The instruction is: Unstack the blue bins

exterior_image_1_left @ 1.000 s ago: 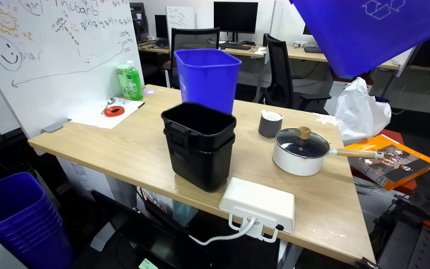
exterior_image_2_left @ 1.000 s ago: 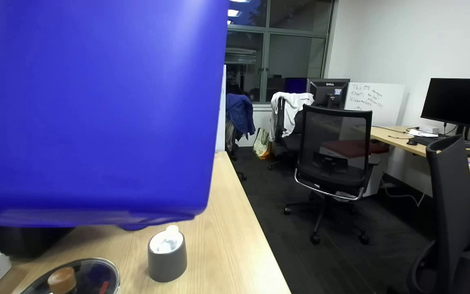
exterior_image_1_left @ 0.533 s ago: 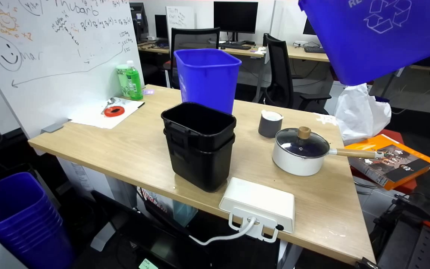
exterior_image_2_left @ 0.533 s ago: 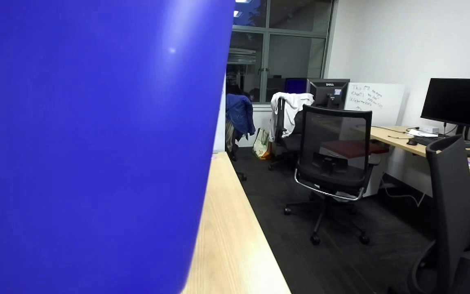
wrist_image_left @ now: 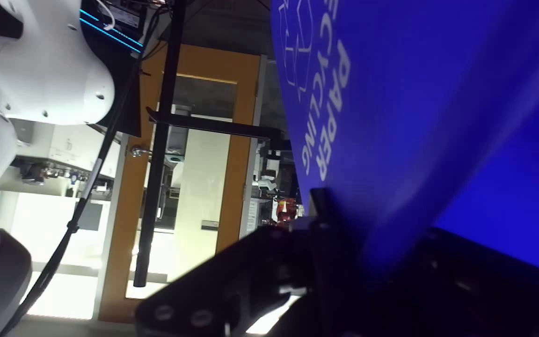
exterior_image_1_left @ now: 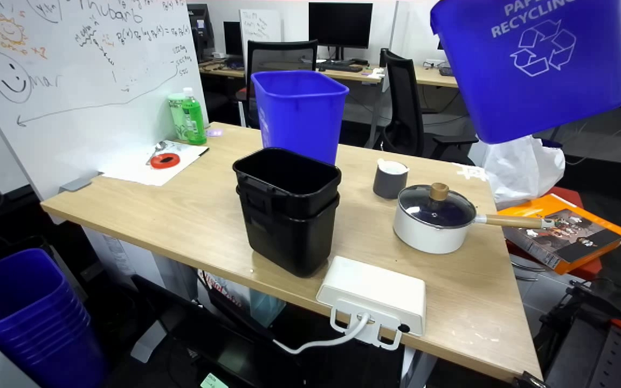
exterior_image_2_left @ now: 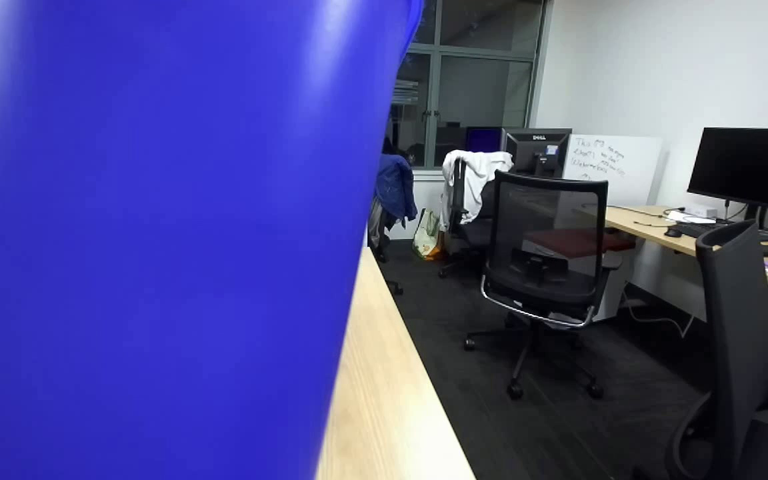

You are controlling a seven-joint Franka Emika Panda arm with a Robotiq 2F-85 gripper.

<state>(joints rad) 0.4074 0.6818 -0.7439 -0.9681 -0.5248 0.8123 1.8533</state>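
Table (exterior_image_1_left: pixel 192 207) has the standing blue bin (exterior_image_1_left: pixel 302 119) on it, upright. Lifted blue bin (exterior_image_1_left: pixel 537 81): tilted in the air, just dipped lower, more of its face showing. Looks unstacked; likely only setting down left. Pincer (wrist_image_left: pixel 375 236) clamped on its rim.

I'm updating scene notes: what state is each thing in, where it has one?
Raised blue bin: aloft, tilted
Gripper: shut on that bin's rim
Other blue bin: upright, base hidden
Lower-left bins: nested
Black bins: nested, upright
Saucepan: lidded
Green bottle: capped, upright
Grey cup: upright
Rear-centre monitor: screen dark
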